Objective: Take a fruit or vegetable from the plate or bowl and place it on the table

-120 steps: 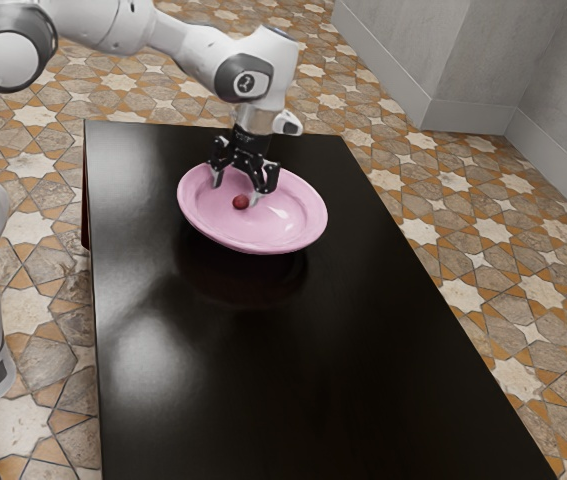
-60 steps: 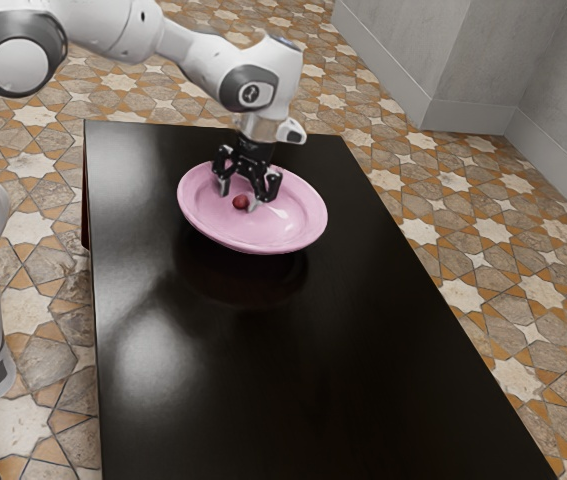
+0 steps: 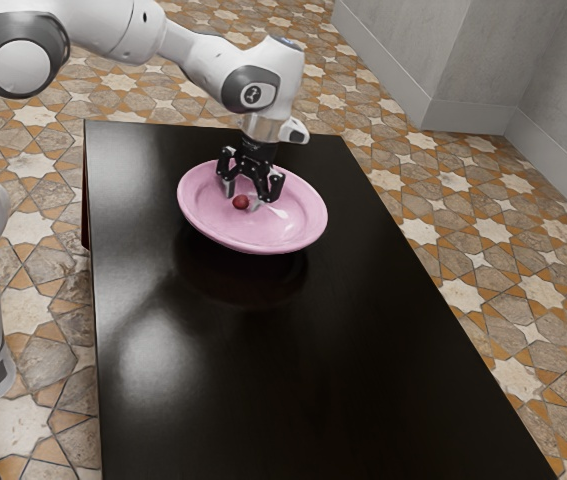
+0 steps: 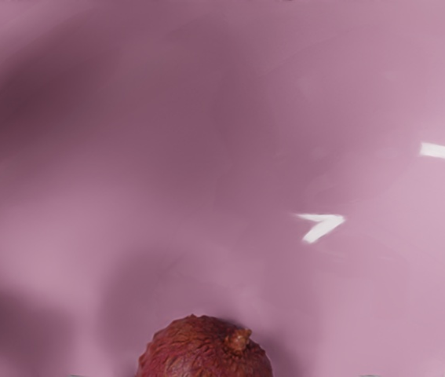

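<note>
Though it's round, the fruit [image 3: 240, 202] points stub [image 4: 239, 339] up.

I see a plain pink plate [image 3: 201, 218] and dark red fruit [image 3: 240, 202]. The table [image 3: 343, 350] is black — the floor [image 3: 463, 294], cream stars amid orange.

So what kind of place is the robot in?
Probably a room indoors, though I can't tell which one. It has a floor of patterned tiles, plain grey walls and a shiny black table.
</note>
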Robot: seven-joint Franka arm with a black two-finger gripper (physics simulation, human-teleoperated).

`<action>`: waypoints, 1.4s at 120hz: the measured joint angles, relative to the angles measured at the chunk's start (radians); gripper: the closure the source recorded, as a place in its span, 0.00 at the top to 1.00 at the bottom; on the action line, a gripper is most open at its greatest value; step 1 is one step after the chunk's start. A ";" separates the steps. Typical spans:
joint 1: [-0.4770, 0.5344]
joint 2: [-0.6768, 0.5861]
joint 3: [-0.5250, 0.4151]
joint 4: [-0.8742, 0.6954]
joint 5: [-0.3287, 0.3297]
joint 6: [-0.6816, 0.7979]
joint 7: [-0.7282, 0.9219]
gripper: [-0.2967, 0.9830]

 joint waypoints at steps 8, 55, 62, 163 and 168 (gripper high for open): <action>0.004 0.000 0.000 0.000 0.000 0.001 0.001 0.55; 0.026 0.008 -0.001 -0.004 -0.001 0.002 0.000 0.40; 0.030 0.013 -0.003 -0.003 -0.004 0.002 -0.001 0.39; -0.156 0.180 -0.335 0.358 -0.033 0.001 -0.067 0.36; -0.148 0.182 -0.340 0.363 -0.038 0.000 -0.074 0.36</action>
